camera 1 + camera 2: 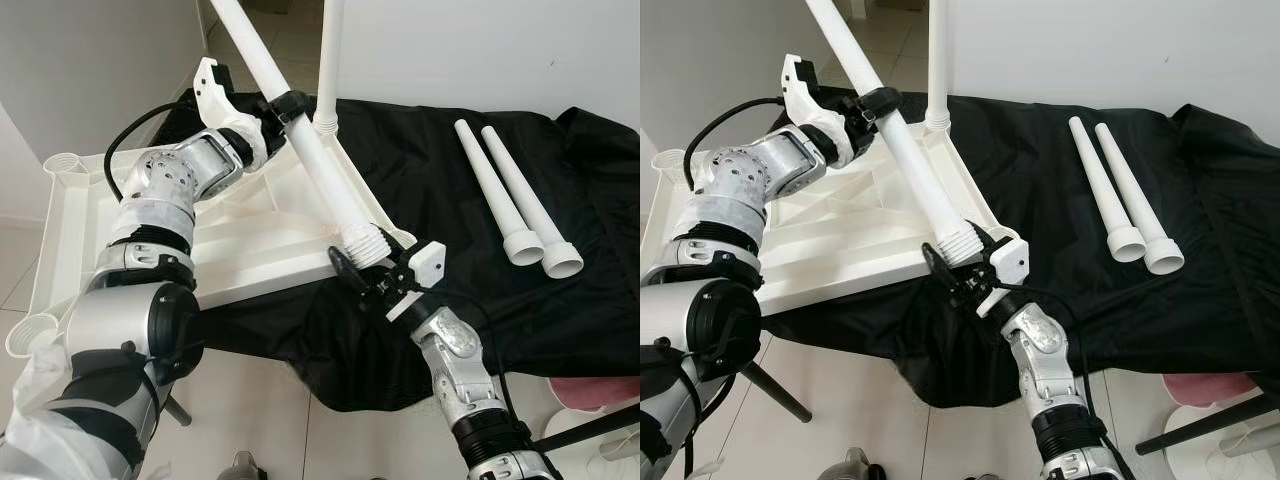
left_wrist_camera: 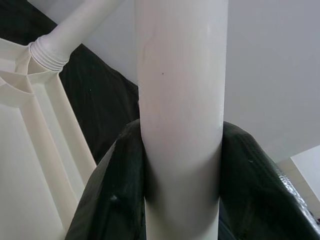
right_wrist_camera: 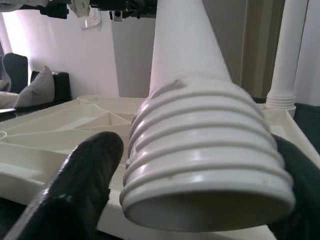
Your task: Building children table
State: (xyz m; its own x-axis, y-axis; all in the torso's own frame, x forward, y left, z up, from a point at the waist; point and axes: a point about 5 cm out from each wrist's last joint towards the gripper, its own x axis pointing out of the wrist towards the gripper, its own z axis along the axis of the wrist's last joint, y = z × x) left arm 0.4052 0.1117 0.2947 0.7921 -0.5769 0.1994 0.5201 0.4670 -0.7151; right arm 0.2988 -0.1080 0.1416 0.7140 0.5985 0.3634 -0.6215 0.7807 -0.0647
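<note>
One gripper holds a white leg (image 1: 320,165): your left gripper (image 1: 283,106) squeezes its middle, your right gripper (image 1: 372,268) stands open around its ridged end, just above the tabletop (image 1: 250,240) corner. Next, guess the socket and twist it in.

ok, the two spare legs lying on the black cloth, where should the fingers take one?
Grip a spare leg mid-shaft from above, fingers straddling it across its length. It lies flat on the black cloth; the shaft is slim and smooth, while the flared threaded end is wider and touches its neighbour.

Head eyes look down on the tabletop (image 1: 240,250); both wrist cameras sit close against the same leg (image 1: 320,165).
</note>
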